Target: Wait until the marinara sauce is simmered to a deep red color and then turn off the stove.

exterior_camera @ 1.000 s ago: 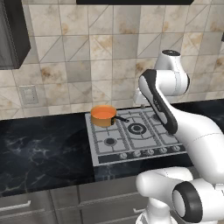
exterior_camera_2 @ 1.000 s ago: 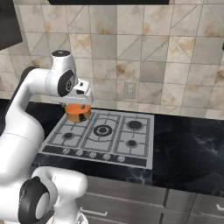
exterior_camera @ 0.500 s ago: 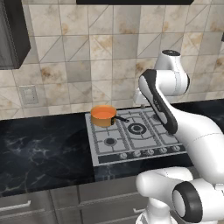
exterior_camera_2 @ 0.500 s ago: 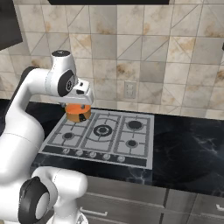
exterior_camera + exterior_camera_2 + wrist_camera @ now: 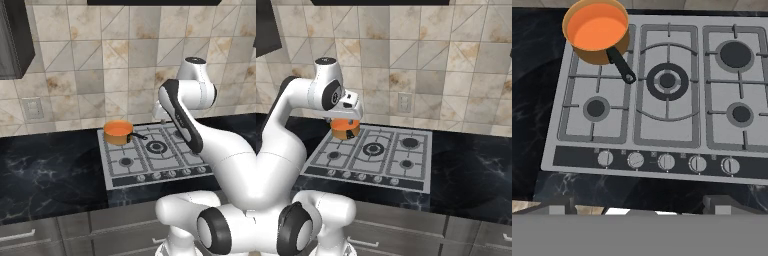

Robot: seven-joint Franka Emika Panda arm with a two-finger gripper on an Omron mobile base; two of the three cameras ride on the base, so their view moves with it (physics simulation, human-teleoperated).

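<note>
The marinara sauce (image 5: 596, 27) is a smooth orange disc filling a small orange saucepan (image 5: 604, 54) on the stove's (image 5: 667, 127) back-left burner, with its dark handle (image 5: 621, 65) pointing toward the centre burner. The pan also shows in the left base view (image 5: 118, 134) and, partly behind my hand, in the right base view (image 5: 345, 130). My gripper (image 5: 640, 204) hovers above the stove's front edge, open and holding nothing. It looks down on the row of knobs (image 5: 666, 161), well apart from them. No flame is visible at any burner.
Black marble counter (image 5: 50, 170) runs on both sides of the silver cooktop (image 5: 373, 155). A tiled wall with an outlet (image 5: 403, 102) stands behind it. Dark cabinets hang at the upper left (image 5: 12, 40), and grey drawers (image 5: 406, 235) sit below the counter.
</note>
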